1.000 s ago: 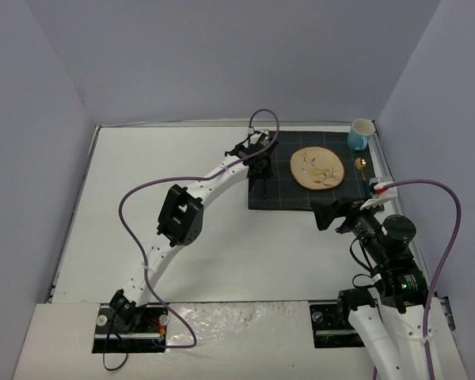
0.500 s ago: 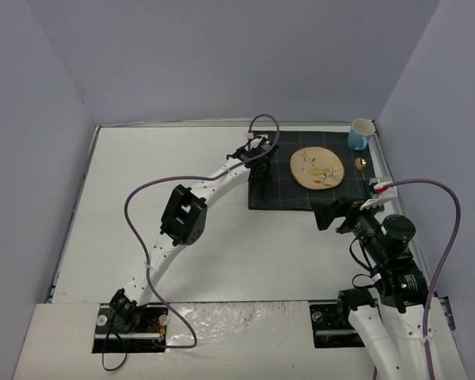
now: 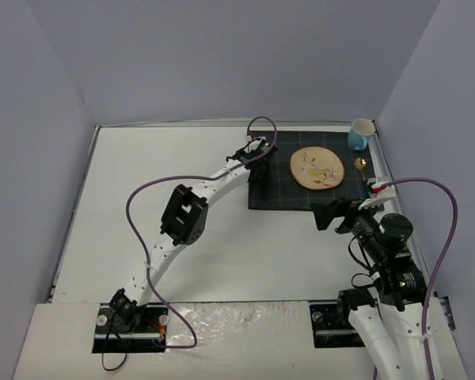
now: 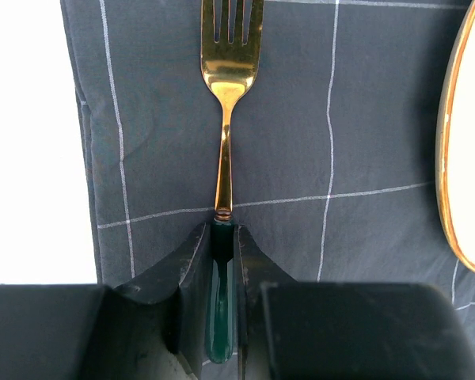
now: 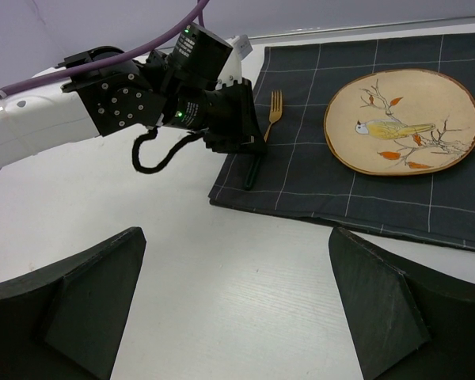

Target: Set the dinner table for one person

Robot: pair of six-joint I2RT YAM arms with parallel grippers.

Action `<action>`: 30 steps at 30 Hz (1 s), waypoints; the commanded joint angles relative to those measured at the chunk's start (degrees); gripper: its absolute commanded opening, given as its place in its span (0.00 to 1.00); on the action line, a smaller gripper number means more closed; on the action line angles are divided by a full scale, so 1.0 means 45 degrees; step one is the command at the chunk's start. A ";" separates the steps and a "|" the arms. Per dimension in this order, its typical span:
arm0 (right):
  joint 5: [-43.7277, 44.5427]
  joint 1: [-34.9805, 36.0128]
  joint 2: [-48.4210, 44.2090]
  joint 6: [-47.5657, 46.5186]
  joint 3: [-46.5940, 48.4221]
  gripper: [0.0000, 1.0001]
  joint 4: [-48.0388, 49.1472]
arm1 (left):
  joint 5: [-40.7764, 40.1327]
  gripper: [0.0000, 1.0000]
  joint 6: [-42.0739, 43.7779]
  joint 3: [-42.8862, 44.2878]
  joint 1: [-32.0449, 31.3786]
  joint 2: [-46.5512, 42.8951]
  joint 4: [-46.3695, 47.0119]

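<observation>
The white dinner table [image 3: 142, 198] carries a dark grey checked mat [image 3: 281, 194] at the far right. On the mat's left strip lies a gold fork [image 4: 224, 150] with a green handle, tines pointing away. My left gripper [image 4: 222, 233] is shut on that green handle, low over the cloth [image 4: 364, 119]. From above, the left gripper [image 3: 261, 176] sits at the mat's left edge. A round plate [image 3: 317, 168] painted with a bird lies in the middle of the mat. My right gripper [image 5: 236, 305] hangs open over bare table in front of the mat, holding nothing.
A blue cup [image 3: 360, 134] stands at the mat's far right corner, and a gold spoon [image 3: 362, 165] lies to the right of the plate. The left arm [image 5: 142, 95] and its purple cable stretch across the table's middle. Grey walls enclose the table.
The left wrist has sunk slightly over the mat's left strip with the fork still in its jaws. The right arm has barely moved.
</observation>
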 commanded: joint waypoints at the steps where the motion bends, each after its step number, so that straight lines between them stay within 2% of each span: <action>1: 0.0175 0.0110 0.0117 0.0030 0.0057 0.98 0.0744 | -0.0240 0.07 -0.0612 -0.0259 0.0086 -0.0698 0.0003; 9: 0.0183 0.0110 -0.0023 0.0011 0.0030 0.98 0.0694 | -0.0336 0.07 -0.0565 -0.0095 0.0086 -0.0696 -0.0205; 16: 0.0199 0.0110 -0.0045 -0.0123 0.0182 0.98 0.0692 | -0.0587 0.22 -0.0177 -0.0231 0.0086 -0.1059 -0.0464; 24: 0.1080 0.0110 -0.0070 -0.0955 0.0910 1.00 0.0122 | -0.1228 0.52 0.1116 -0.0311 0.0047 -0.2846 -0.0707; 30: 0.2128 0.0110 -0.0182 -0.1238 0.1748 1.00 -0.0290 | -0.2098 0.80 0.2714 -0.1761 0.0047 -0.5786 -0.0512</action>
